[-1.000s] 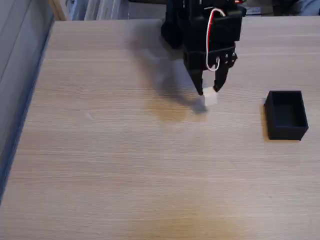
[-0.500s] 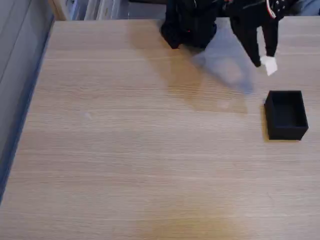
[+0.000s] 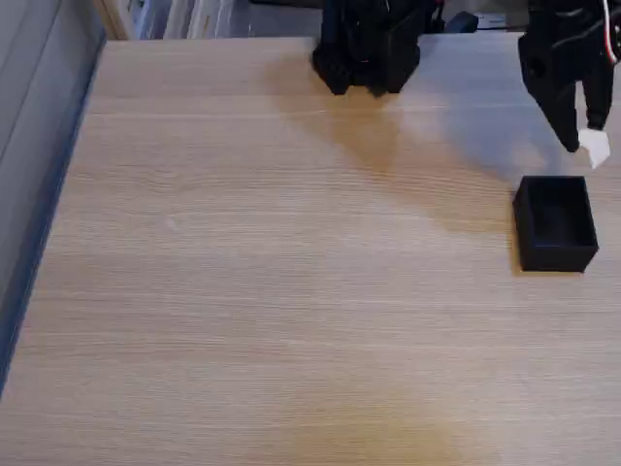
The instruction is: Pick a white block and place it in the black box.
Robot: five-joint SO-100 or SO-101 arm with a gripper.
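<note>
1. Gripper (image 3: 588, 148): seen in the fixed view at the upper right, fingers pointing down, raised off the table (image 3: 272, 291) and pinching the white block (image 3: 595, 148) at the very fingertips.
2. White block: clamped between the two dark fingers (image 3: 566, 121), protruding from the lower end of the gripper (only its pale lower right part visible, somewhat blurred); clear of the table surface.
3. Black box (image 3: 555, 225): resting on the table at the right side, open top facing up, walls upright, interior dark.
4. Relation, block to box: block above the box's far right corner in the picture, just beyond the far rim; not inside the box and not touching it (exact height over the rim cannot be told).
5. Arm base (image 3: 369, 44): black, standing at the table's far edge, well to the left of the gripper.
6. Shadow of the arm: falling across the wood between base and box.
</note>
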